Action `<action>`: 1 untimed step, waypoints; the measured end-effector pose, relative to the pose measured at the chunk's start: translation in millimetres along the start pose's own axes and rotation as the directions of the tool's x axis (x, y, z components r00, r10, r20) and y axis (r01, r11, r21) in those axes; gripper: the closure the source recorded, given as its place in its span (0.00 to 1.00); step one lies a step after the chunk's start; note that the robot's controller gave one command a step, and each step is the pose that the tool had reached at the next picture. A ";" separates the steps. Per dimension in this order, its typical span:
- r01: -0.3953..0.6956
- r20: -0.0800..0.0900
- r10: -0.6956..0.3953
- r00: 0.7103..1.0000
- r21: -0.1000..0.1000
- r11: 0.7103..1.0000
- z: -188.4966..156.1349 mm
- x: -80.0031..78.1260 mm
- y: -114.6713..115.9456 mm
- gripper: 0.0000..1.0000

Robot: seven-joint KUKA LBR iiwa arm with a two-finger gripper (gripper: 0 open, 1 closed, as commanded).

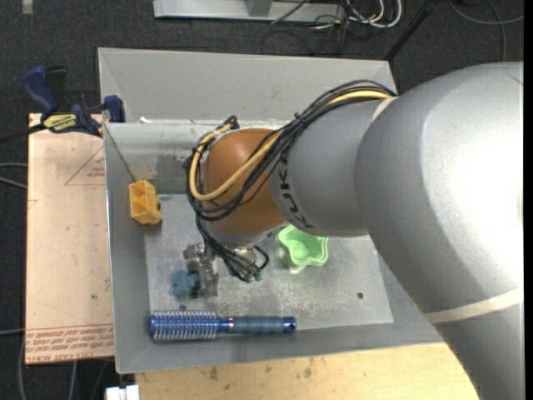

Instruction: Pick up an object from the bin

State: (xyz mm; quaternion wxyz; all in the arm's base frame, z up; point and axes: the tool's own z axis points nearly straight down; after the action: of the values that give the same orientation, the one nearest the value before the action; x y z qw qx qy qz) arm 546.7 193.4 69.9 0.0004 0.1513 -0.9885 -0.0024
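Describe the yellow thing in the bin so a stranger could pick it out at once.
Start at the grey metal bin and follow its left wall toward the far corner. There, on the floor, lies a small yellow block. It is the only yellow thing: the hairbrush along the near edge is blue and the scalloped cup is green.

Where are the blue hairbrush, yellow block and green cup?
blue hairbrush (223, 326): camera view, where handle meets bristles.
yellow block (143, 202): camera view, top face.
green cup (301, 249): camera view, its inside.
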 end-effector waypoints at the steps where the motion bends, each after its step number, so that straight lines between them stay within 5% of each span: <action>1: 0.025 0.012 -0.025 1.000 0.004 1.000 -157.9 -8.2 -7.2 1.00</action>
State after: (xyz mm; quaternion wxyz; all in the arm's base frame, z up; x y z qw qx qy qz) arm 556.9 188.2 227.7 -0.0060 0.1638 -0.9865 -0.0013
